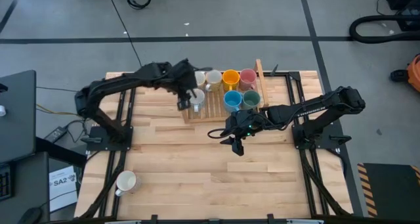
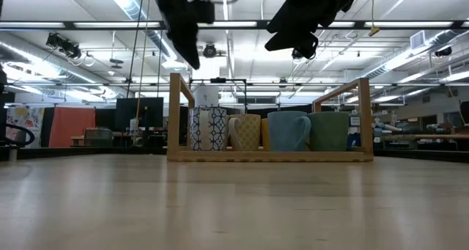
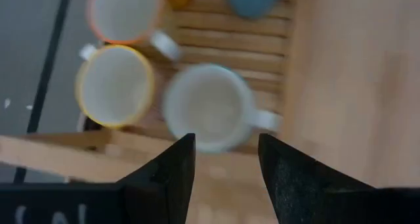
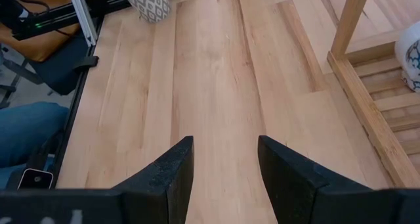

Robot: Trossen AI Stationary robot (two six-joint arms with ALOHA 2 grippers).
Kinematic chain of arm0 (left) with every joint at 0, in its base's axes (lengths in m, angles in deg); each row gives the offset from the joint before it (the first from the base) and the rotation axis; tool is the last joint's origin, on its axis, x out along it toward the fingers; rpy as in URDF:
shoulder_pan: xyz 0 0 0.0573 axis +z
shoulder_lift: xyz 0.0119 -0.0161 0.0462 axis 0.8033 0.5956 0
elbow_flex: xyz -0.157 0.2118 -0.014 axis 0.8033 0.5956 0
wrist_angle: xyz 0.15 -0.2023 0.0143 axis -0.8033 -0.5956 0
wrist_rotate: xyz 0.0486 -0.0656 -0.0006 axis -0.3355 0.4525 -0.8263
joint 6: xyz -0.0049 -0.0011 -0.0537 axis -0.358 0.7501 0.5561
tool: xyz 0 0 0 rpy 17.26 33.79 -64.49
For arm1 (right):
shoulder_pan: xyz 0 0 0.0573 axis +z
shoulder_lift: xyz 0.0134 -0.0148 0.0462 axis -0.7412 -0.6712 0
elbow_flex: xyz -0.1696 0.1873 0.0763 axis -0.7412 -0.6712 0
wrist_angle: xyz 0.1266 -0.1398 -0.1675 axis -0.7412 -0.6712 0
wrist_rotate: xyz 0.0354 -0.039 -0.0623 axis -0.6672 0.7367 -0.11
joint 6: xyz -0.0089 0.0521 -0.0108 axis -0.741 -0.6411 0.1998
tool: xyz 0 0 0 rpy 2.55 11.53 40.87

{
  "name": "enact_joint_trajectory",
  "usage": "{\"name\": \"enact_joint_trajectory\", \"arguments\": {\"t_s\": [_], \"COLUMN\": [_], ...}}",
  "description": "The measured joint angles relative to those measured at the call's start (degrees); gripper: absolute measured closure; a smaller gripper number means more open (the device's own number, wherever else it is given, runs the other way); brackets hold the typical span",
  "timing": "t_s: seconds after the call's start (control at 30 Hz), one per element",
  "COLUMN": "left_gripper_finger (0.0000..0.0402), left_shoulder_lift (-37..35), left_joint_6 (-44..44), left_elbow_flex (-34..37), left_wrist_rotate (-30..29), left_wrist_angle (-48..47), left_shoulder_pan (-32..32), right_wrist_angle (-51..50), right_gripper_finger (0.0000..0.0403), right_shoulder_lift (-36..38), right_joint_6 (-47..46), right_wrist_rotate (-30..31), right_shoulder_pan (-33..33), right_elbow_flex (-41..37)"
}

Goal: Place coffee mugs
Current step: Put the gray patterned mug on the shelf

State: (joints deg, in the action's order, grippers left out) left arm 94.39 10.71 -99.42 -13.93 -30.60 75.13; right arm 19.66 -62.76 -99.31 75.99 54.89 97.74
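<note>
I logged a light wooden table (image 1: 197, 165) carrying a slatted wooden rack (image 1: 209, 112) with upright posts near its far edge. A black cable (image 1: 125, 27) ran across the grey floor beyond it. A paper sheet (image 1: 63, 184) lay beside the table. A dark monitor (image 2: 139, 114) stood in the room behind.
</note>
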Motion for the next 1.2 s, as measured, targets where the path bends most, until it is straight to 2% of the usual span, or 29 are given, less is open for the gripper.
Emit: {"name": "enact_joint_trajectory", "arguments": {"t_s": [0.13, 0.33, 0.63, 0.83, 1.0, 1.2], "left_gripper_finger": [0.0228, 0.0228, 0.0228, 0.0228, 0.0228, 0.0228], "left_shoulder_lift": [-4.8, -10.0, -11.2, -10.8, -10.8, -10.8], "left_joint_6": [3.0, 10.9, 26.6, 36.2, 41.4, 48.8], "left_elbow_flex": [0.0, 0.0, 0.0, 0.0, 0.0, 0.0], "left_wrist_rotate": [0.1, 0.0, -0.1, -1.5, -4.4, -4.4], "left_wrist_angle": [-7.1, -15.1, -24.3, -28.2, -29.4, -31.2], "left_shoulder_pan": [-5.9, -18.5, -41.0, -53.8, -61.4, -67.3], "right_wrist_angle": [0.0, 0.0, 0.0, 0.0, 0.0, 0.0], "right_gripper_finger": [0.0228, 0.0228, 0.0228, 0.0228, 0.0228, 0.0228], "right_shoulder_lift": [0.0, 0.0, 0.0, 0.0, 0.0, 0.0], "right_joint_6": [0.0, 0.0, 0.0, 0.0, 0.0, 0.0], "right_wrist_rotate": [0.0, 0.0, 0.0, 0.0, 0.0, 0.0], "right_shoulder_pan": [0.0, 0.0, 0.0, 0.0, 0.0, 0.0], "right_elbow_flex": [0.0, 0.0, 0.0, 0.0, 0.0, 0.0]}}
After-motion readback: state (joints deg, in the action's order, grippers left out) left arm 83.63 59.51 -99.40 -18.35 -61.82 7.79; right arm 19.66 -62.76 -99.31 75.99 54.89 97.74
